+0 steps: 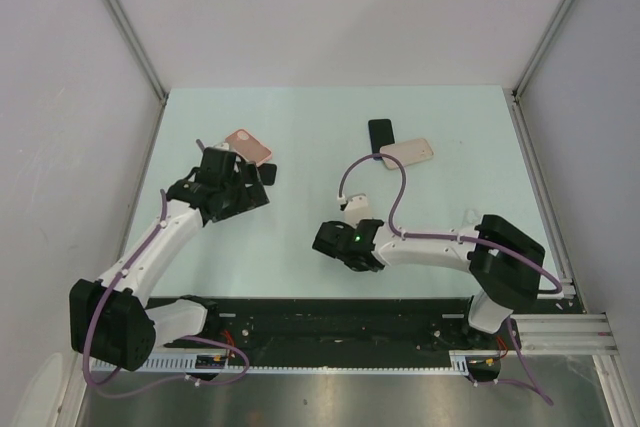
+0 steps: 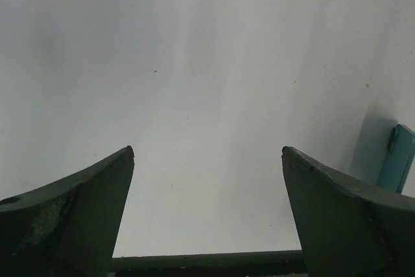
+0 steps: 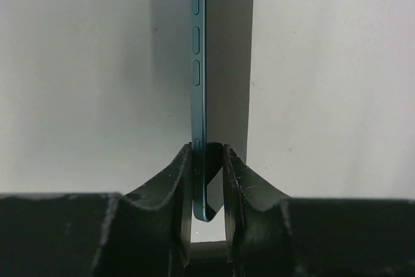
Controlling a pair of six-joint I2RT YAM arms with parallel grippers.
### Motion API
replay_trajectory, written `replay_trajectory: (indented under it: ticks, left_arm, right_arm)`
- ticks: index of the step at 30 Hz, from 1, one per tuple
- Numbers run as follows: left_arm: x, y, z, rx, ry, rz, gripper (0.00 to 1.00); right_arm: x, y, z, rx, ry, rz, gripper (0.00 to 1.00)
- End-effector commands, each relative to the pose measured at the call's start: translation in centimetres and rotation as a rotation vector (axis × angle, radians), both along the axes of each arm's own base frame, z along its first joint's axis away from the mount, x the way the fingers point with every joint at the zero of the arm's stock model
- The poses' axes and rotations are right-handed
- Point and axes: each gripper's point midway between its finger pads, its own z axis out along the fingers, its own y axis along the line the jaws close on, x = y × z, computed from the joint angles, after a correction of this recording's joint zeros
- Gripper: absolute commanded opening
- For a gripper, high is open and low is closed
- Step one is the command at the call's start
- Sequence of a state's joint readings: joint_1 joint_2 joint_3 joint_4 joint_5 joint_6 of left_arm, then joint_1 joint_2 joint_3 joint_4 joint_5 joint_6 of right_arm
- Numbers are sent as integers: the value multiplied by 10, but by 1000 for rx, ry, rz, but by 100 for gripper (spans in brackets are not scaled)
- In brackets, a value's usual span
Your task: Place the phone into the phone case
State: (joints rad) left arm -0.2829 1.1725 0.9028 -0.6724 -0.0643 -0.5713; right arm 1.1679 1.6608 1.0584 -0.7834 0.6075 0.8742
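Top external view shows a pale green table point(image 1: 450, 117) between white walls, with both arms reaching out over it. The left arm point(image 1: 150, 247) stretches toward the far left, and the right arm point(image 1: 440, 245) bends in toward the middle.

The left gripper point(image 1: 262, 179) sits just beside a pink case point(image 1: 247, 145) lying flat. Its wrist view shows the fingers point(image 2: 84, 212) spread wide, with only bare table between them.

Far from the arms, near the middle, a beige case point(image 1: 408, 152) lies touching a black slab point(image 1: 381, 134).

The right gripper point(image 1: 324, 238) is over the table's near middle, well apart from both cases. Its wrist view shows the phone point(image 3: 198, 63), thin and blue-green, standing on edge with its side buttons facing the camera and its lower end between the fingers point(image 3: 243, 186). The left finger touches it. A dark strip lies between the phone and the other finger, but the phone is gripped. The top view does not show the phone.
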Motion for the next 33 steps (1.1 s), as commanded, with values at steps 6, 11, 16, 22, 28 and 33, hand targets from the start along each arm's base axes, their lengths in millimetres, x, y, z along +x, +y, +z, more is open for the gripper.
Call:
replay_trajectory:
  ticks: [6, 11, 16, 22, 28, 33]
  left_arm:
    - [-5, -4, -6, -60, 43, 64, 99]
    - [-3, -9, -9, -80, 66, 63, 99]
    - [5, -6, -10, -44, 60, 53, 99]
    - [25, 17, -9, 29, 53, 134, 97]
    - [73, 56, -1, 2, 34, 316, 94]
    - [125, 80, 14, 9, -3, 388, 90]
  right_arm:
    - [-3, 28, -17, 92, 19, -12, 24]
    - [1, 36, -19, 114, 9, 6, 24]
    - [3, 47, -19, 138, 9, 40, 24]
    - [4, 54, -17, 162, 5, 67, 26]
    - [3, 60, -17, 169, 9, 100, 27]
    - [2, 60, -21, 159, 13, 112, 28]
